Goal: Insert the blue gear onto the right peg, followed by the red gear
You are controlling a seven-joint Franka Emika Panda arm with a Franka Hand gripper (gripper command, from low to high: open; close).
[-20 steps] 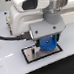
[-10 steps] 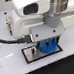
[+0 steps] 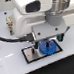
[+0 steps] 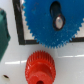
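The blue gear point(image 3: 46, 47) lies flat on the grey black-rimmed plate point(image 3: 31, 54). In the wrist view the blue gear point(image 4: 47, 25) fills the upper part, and the right peg point(image 4: 59, 21) shows through its centre hole. The red gear point(image 4: 40, 65) stands on the white table beside the plate, apart from the blue gear. My gripper point(image 3: 44, 41) hangs just above the blue gear, with its dark fingers spread to either side of it and nothing held. The fingers do not show in the wrist view.
A green object point(image 4: 2, 32) sits beside the plate's black rim point(image 4: 19, 30). The white table point(image 3: 13, 67) spreads around the plate. The arm's large white body point(image 3: 32, 15) blocks the back of the scene.
The gripper has stayed over the plate and risen slightly. The blue gear now shows more fully below the fingers, resting on the plate.
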